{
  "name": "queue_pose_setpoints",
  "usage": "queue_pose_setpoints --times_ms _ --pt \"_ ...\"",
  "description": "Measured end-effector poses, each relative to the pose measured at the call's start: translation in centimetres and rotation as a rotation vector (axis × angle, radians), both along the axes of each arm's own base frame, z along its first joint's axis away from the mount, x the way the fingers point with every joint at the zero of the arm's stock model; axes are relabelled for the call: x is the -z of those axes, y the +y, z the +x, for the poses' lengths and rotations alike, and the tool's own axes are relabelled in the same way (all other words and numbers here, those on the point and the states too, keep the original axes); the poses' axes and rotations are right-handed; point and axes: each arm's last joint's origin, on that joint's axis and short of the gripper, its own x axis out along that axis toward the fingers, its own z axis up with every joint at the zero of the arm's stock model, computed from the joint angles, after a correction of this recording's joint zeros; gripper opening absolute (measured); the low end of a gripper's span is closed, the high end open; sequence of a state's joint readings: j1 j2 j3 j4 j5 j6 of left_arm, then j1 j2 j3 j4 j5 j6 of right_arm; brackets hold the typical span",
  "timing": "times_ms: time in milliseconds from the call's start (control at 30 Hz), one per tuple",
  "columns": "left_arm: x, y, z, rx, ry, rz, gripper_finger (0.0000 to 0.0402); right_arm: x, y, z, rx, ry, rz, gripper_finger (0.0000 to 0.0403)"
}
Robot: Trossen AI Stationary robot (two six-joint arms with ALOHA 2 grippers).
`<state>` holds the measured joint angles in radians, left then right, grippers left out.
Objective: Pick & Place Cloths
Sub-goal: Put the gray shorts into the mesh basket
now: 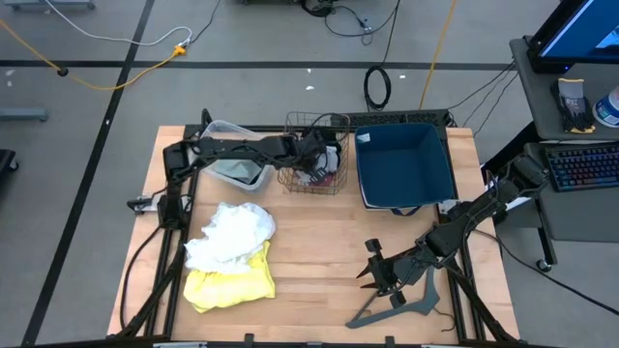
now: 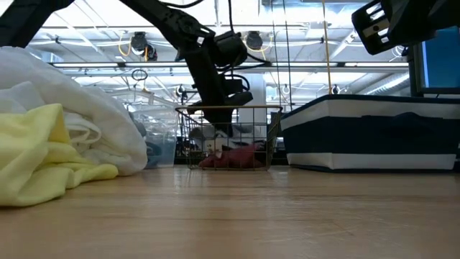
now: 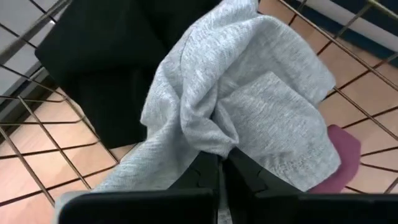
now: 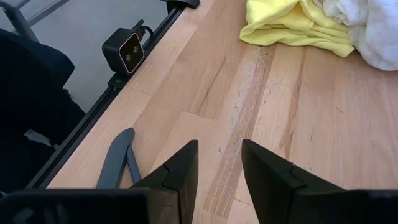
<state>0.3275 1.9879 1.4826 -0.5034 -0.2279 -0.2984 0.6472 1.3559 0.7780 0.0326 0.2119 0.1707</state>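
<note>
My left gripper (image 3: 221,177) reaches into the wire basket (image 1: 314,166) at the table's far middle and is shut on a light grey cloth (image 3: 249,99). Beneath that cloth lie a black cloth (image 3: 106,68) and a maroon cloth (image 3: 342,158), which also shows in the low view (image 2: 231,160). A white cloth (image 1: 232,232) rests on the table at the near left, partly over a yellow cloth (image 1: 232,282). My right gripper (image 1: 372,275) hangs open above the near right of the table, and nothing is between its fingers (image 4: 180,165). My left gripper pinches a bunched fold of the light grey cloth (image 3: 225,149) between its two fingers. The fingers slant down into the basket from the table's left side. The cloth spreads out ahead of them, slack, over the black and maroon cloths.
A dark blue bin (image 1: 406,169) stands right of the basket and a clear plastic tub (image 1: 237,169) left of it. A grey clothes hanger (image 1: 406,304) lies near the front right edge, under my right arm. Bare wood stretches across the middle of the table.
</note>
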Motion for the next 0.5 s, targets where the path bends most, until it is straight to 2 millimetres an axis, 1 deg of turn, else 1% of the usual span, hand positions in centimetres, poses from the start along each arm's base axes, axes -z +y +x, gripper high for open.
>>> queue_pose_setpoints --times_ms 100,233,400,500 --pt "-0.23 -0.09 -0.04 0.002 -0.006 -0.001 0.0024 -0.01 0.0 0.0 0.0 0.0 0.0 0.0116" --pt "-0.22 -0.25 0.03 0.041 -0.019 -0.043 0.0064 0.0 0.0 0.0 0.0 0.0 0.0 0.0116" --pt "-0.2 -0.43 0.1 0.078 -0.038 -0.099 0.0132 0.0 0.0 0.0 0.0 0.0 0.0 0.0116" --pt "-0.86 -0.52 -0.16 0.113 -0.053 -0.131 0.0175 0.0 0.0 0.0 0.0 0.0 0.001 0.0116"
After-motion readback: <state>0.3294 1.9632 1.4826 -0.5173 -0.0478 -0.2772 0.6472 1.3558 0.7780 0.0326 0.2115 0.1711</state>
